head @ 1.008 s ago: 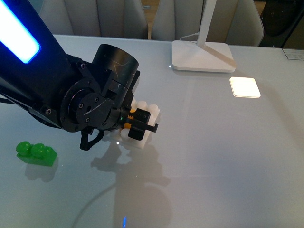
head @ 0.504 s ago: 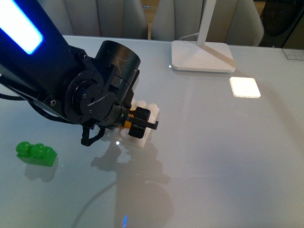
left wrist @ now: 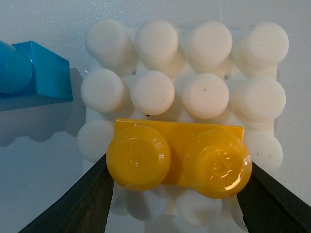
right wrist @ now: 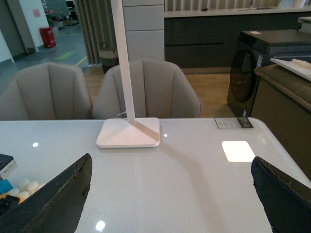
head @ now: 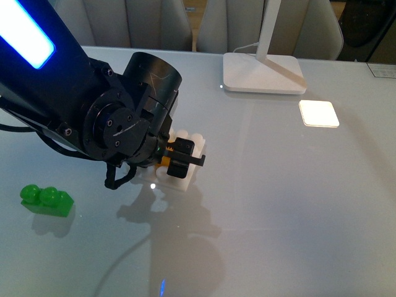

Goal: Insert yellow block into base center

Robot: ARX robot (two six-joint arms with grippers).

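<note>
The yellow block (left wrist: 179, 154), a two-stud brick, is clamped by its ends in my left gripper (left wrist: 177, 167). Its dark fingers (left wrist: 80, 204) press on both sides. The block lies over the white studded base (left wrist: 206, 94), covering the middle of one inner stud row; whether it is pressed down I cannot tell. In the front view the left gripper (head: 177, 162) hangs over the base (head: 193, 144), with only a sliver of the yellow block (head: 165, 162) showing. My right gripper (right wrist: 167, 194) is open over bare table, far from the base (right wrist: 25, 187).
A blue brick (left wrist: 30, 70) lies right beside the base. A green two-stud brick (head: 46, 199) sits at the table's left. The white lamp foot (head: 263, 73) stands at the back, with a bright light patch (head: 318, 113) to its right. Chairs stand behind the table.
The left arm and its gripper have shifted slightly left and back over the base, still holding the yellow block. The base has shifted slightly with them; the rest has stayed put.
</note>
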